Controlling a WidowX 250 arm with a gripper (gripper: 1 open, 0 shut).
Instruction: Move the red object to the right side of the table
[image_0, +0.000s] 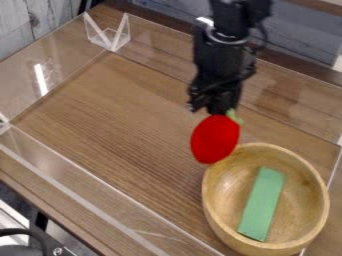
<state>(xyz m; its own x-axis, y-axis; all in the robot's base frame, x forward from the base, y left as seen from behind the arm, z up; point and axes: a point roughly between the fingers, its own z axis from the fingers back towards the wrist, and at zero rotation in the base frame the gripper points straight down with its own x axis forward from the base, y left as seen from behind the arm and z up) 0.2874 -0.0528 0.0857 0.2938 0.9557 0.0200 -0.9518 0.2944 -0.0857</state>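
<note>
The red object (211, 139), a rounded bright-red strawberry toy, hangs in the air by its green leafy top just above the rim of the wooden bowl. My black gripper (223, 112) points straight down and is shut on that leafy top. The brown wood-grain table (107, 110) lies below, and the toy no longer touches it.
A round light-wood bowl (222, 205) stands at the front right with a flat green block (263, 203) inside. Low clear acrylic walls (80, 195) border the table. A small clear stand (107, 32) sits at the back left.
</note>
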